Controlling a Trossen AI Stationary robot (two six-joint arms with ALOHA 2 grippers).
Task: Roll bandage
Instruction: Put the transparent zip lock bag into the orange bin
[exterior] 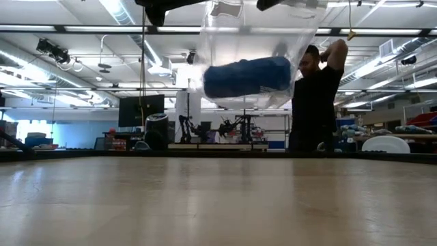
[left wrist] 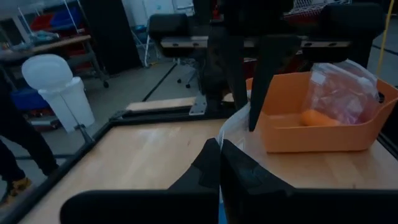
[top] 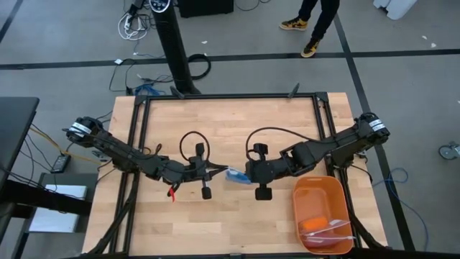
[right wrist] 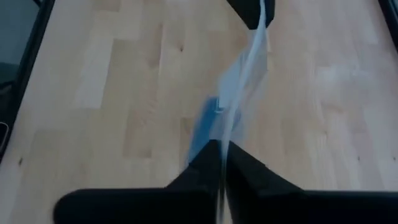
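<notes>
The bandage (exterior: 247, 76) is a short bright blue roll lying level inside a clear plastic bag (exterior: 254, 41). The bag hangs well above the table between my two grippers. My left gripper (top: 215, 173) and my right gripper (top: 244, 175) face each other over the table's middle, each shut on the bag. The blue roll also shows between them in the high view (top: 234, 174) and through the plastic in the right wrist view (right wrist: 202, 127). My left gripper pinches the bag's clear plastic edge (left wrist: 231, 127) between its two shut fingers, coming level from the table's left. The bag is lifted clear of the table. My right gripper pinches the opposite edge of the bag (right wrist: 231, 121) between its two shut fingers, coming slanting down from the table's right. The plastic stretches from it to the left gripper's fingers (right wrist: 249, 12), and the blue roll sags in the bag below.
An orange tray (top: 322, 188) stands at the table's near right, holding a crinkly clear bag (left wrist: 342, 93) and an orange item (top: 316, 224). Bare wood lies below the grippers. A person (exterior: 315, 102) stands beyond the far edge.
</notes>
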